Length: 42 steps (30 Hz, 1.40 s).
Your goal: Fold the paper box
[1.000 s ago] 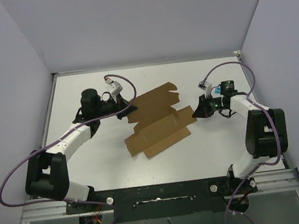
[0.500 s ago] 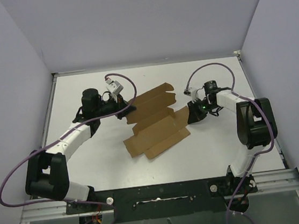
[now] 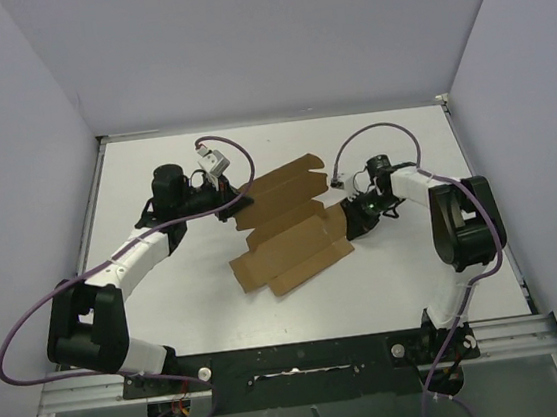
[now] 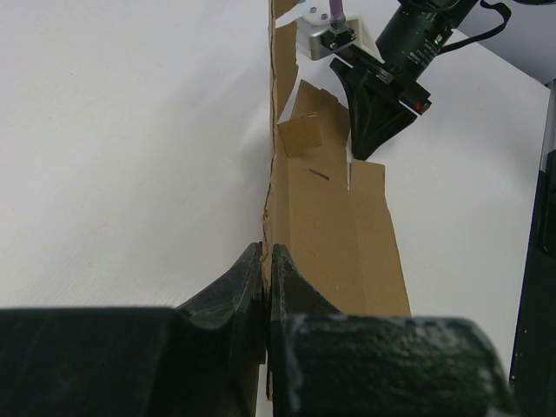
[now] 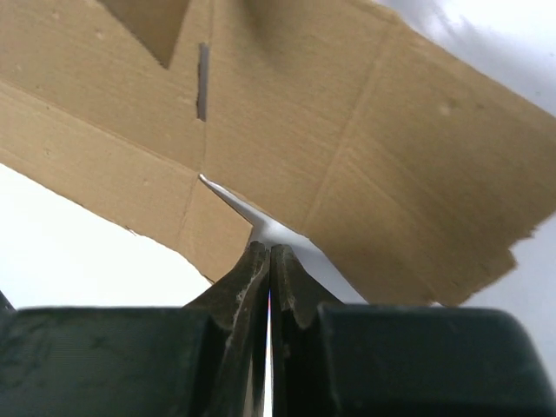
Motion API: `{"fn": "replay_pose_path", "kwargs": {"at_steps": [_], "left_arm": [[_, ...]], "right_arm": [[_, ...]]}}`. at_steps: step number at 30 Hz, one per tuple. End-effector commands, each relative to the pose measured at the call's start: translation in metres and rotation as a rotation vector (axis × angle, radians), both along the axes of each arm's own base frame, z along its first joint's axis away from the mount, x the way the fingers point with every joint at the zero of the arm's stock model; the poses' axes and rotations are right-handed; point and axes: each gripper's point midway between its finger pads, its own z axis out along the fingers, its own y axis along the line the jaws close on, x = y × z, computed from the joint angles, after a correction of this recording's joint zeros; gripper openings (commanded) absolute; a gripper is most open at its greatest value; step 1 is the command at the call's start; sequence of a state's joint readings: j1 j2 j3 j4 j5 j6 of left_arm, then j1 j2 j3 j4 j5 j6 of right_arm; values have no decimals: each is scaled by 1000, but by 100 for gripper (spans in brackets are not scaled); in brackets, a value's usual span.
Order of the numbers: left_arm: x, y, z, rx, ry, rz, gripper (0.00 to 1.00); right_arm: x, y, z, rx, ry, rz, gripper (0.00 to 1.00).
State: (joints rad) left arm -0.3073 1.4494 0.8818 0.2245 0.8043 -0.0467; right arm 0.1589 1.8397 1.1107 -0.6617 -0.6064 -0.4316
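The paper box (image 3: 291, 232) was a partly folded brown sheet, its far panel held up off the table, near the middle of the white table (image 3: 408, 284), its long side running from near-left to far-right, with one small flap standing up a little in the left wrist view.

The left arm reached from its base at the near left, its white forearm slanting up toward the far right and its black wrist turned right, toward the sheet. The left gripper (image 3: 241, 206) sat at the sheet's far-left edge. In its wrist view the fingers (image 4: 248, 282) were pressed together with the thin edge of the cardboard (image 4: 334, 226) running into the slit between their tips, so it appeared to pinch that edge.

The right arm rose from its base at the near right, bent sharply at the elbow on the right side, and stretched its forearm left. The right gripper (image 3: 349, 226) pointed left and down at the sheet's right edge. Its fingers (image 5: 291, 282) were closed tight on nothing, the tips resting at a notch in the cardboard's (image 5: 347, 130) edge where bare table showed; whether they touched the card could not be told.
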Motion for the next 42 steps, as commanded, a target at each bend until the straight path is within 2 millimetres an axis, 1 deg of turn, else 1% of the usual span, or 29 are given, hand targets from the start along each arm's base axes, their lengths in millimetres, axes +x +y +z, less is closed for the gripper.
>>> {"fn": "replay_pose_path", "kwargs": {"at_steps": [1, 6, 8, 10, 13, 16, 24, 31, 37, 40, 42], "left_arm": [[2, -4, 44, -43, -132, -19, 0], [2, -4, 45, -43, -134, -18, 0], [2, -4, 45, -43, -133, -17, 0], [3, -4, 44, -41, -131, -13, 0], [3, -3, 43, -38, -129, -10, 0], [4, -3, 42, -37, -127, -10, 0], [4, -3, 41, -36, -125, -10, 0], [5, -3, 40, -33, -122, -10, 0], [5, -4, 38, -34, -116, -16, 0], [5, -4, 37, -32, -114, -15, 0], [5, -4, 38, -33, -116, -15, 0]], "right_arm": [[-1, 12, 11, 40, -20, 64, 0], [-12, 39, 38, 208, -24, 136, 0], [-15, 46, 47, 246, -34, 153, 0], [-17, 50, 52, 273, -39, 167, 0], [-23, 56, 54, 302, -26, 192, 0], [-28, 61, 51, 303, -10, 221, 0], [-40, 73, 31, 236, 21, 291, 0], [-43, 71, 8, 132, 42, 308, 0], [-42, 70, -2, 73, 33, 314, 0], [-41, 69, -1, 63, 25, 323, 0], [-39, 72, 12, 94, -10, 349, 0]]}}
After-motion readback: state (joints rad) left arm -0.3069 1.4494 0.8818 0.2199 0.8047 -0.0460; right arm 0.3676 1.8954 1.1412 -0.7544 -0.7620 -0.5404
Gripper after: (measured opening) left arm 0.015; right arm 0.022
